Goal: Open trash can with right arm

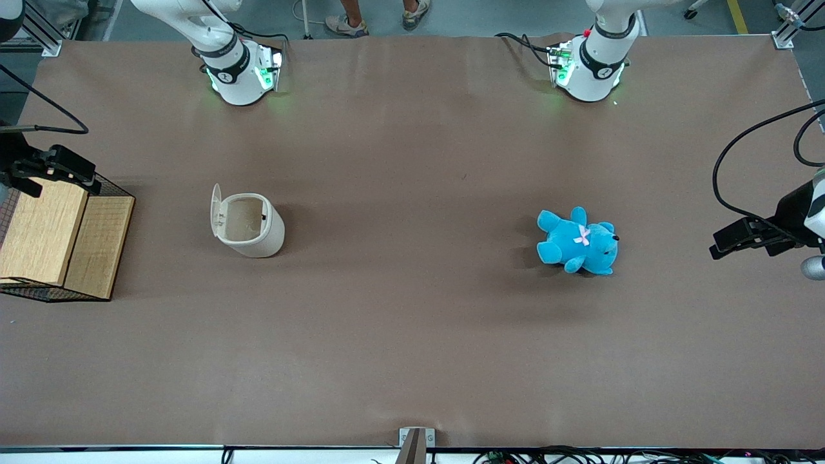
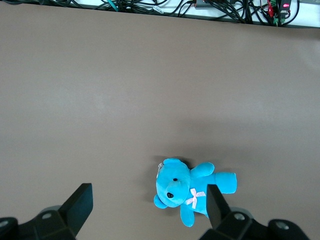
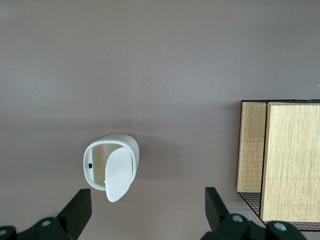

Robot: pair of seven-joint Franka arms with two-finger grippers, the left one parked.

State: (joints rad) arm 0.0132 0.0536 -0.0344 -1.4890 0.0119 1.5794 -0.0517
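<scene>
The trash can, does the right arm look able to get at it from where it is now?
Probably yes. The trash can stands alone on bare table, lid already up, and the gripper hangs with jaws open above the table beside the wood-and-mesh box.

— How many bins on the worktop (image 1: 412,335)?
— One trash can (image 1: 248,225), cream-white, with its lid flipped up.
— Soft toys?
— One, a blue teddy bear (image 1: 578,241), toward the parked arm's end.
— Boxes?
— One, wood and wire mesh (image 1: 61,238), at the working arm's end.
— And arms?
— Two bases are bolted down. The right arm (image 1: 219,48) carries one tool (image 1: 55,169), which hangs above the table beside the box with its two fingers spread apart.
</scene>
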